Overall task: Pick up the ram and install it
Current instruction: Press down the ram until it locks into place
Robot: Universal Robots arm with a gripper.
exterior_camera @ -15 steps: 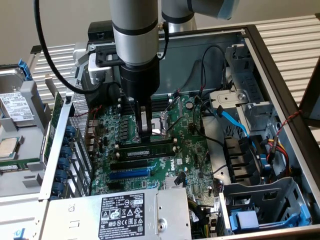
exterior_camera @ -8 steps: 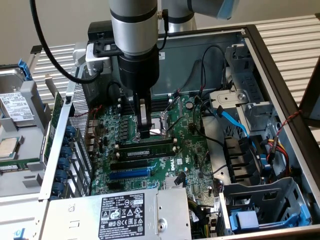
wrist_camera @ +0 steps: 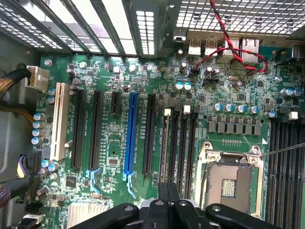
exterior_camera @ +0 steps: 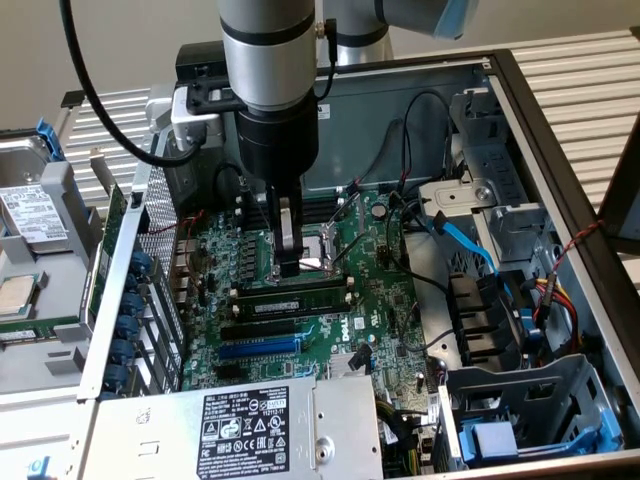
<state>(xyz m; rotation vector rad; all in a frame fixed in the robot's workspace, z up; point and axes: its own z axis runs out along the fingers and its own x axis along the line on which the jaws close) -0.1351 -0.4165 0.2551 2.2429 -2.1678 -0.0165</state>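
Gripper (wrist_camera: 169,202) clenched, empty, above the motherboard (wrist_camera: 119,157).
Ram (exterior_camera: 300,296) looks seated in 1 slot; I judge the install step nearly complete.

We see our arm (exterior_camera: 268,50) coming straight down, its silver wrist segment vertical and the black collar below it pointing downward. Beneath the collar hangs our gripper (exterior_camera: 289,268), narrow and upright. Its fingers (exterior_camera: 288,235) are pressed together, with no gap between their tips and nothing held between them. In the wrist view the black linkages of the gripper (wrist_camera: 167,191) converge toward the closed fingers (wrist_camera: 163,196), which point away from the camera.
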